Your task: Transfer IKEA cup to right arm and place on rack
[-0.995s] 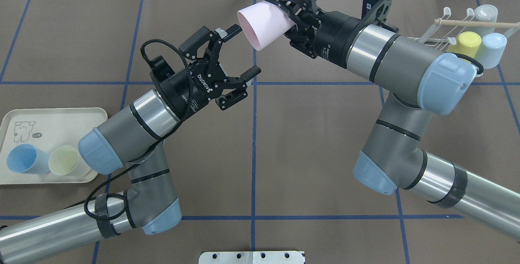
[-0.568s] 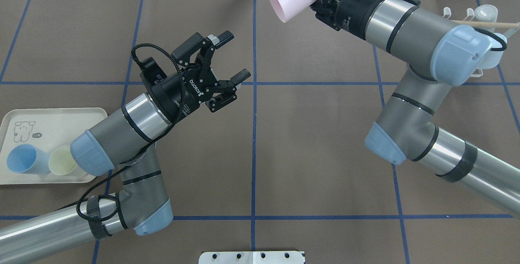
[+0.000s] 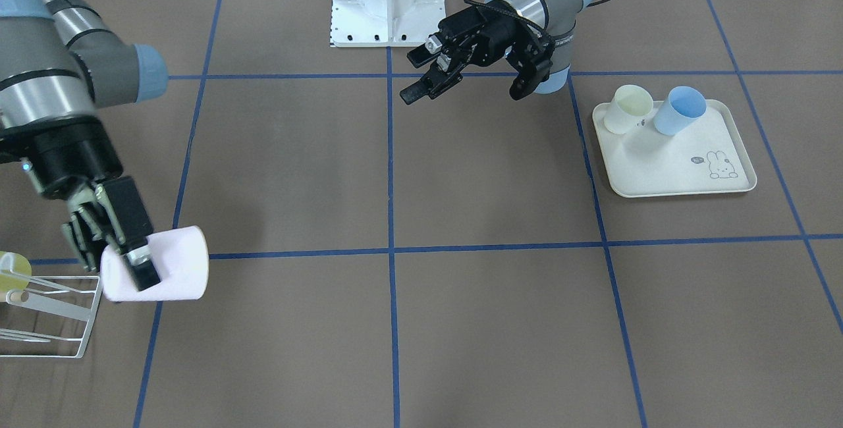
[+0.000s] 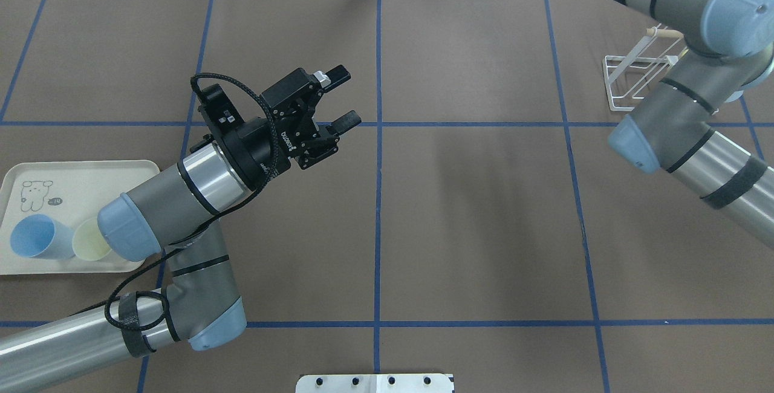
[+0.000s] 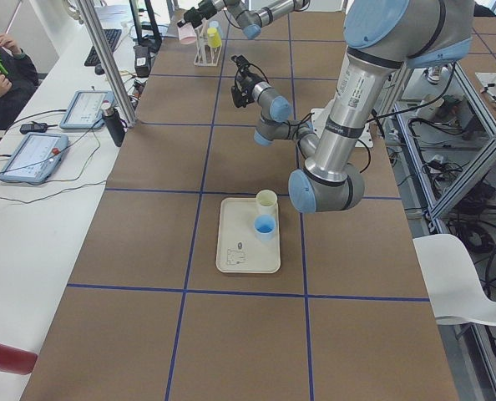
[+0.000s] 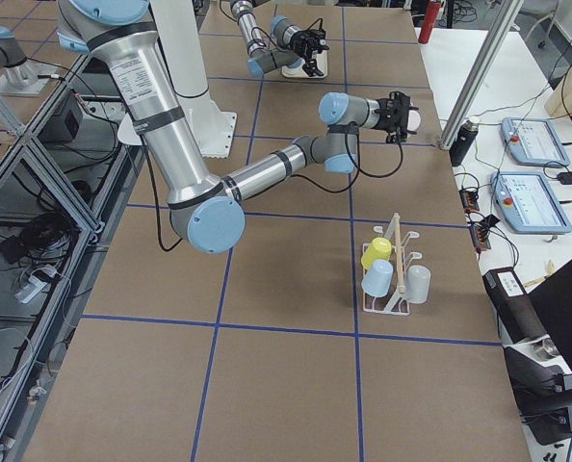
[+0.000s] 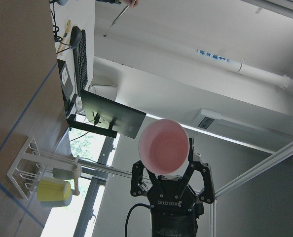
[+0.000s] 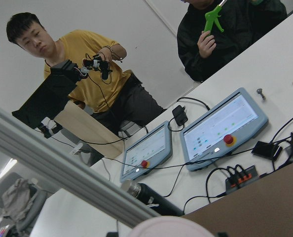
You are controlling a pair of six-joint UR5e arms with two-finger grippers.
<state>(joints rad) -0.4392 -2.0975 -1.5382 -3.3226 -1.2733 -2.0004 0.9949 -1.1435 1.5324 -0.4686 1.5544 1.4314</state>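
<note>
Overhead exterior view showed the broad brown paper-covered counter (image 4: pixel 484 211) with its blue tape grid lying under both arms. The right arm (image 4: pixel 683 109) reached to the far edge, where the frame cut off its gripper. The left arm (image 4: pixel 157 199) stretched toward the middle.

The cream rectangular tray with a rabbit print (image 3: pixel 678 171) lay well apart from the left gripper (image 3: pixel 413 76), back beside that arm's elbow. The small white wire rack with a pale wooden rod (image 6: pixel 394 274) stood near the right gripper (image 3: pixel 135 263) and below it. In the overhead view the rack (image 4: pixel 635 81) was clear of the cup.

The right gripper was clenched on the pale pink plastic cup (image 3: pixel 181 260), with one finger laid across the outer wall. It held the cup on its side in the air above the counter. In the left wrist view the cup's (image 7: pixel 164 146) open mouth faced the left gripper, with the right gripper's fingers on either side of its base.

The left gripper (image 4: pixel 346 95) was released and held nothing. It hovered over the counter, well apart from the right gripper.

A light blue cup (image 3: pixel 681 110) and a pale yellow cup (image 3: pixel 629 108) sat on the tray, just beside each other. A yellow cup (image 6: pixel 376 252), a pale blue cup (image 6: pixel 377 279) and a greyish white cup (image 6: pixel 418 284) hung on the rack.
</note>
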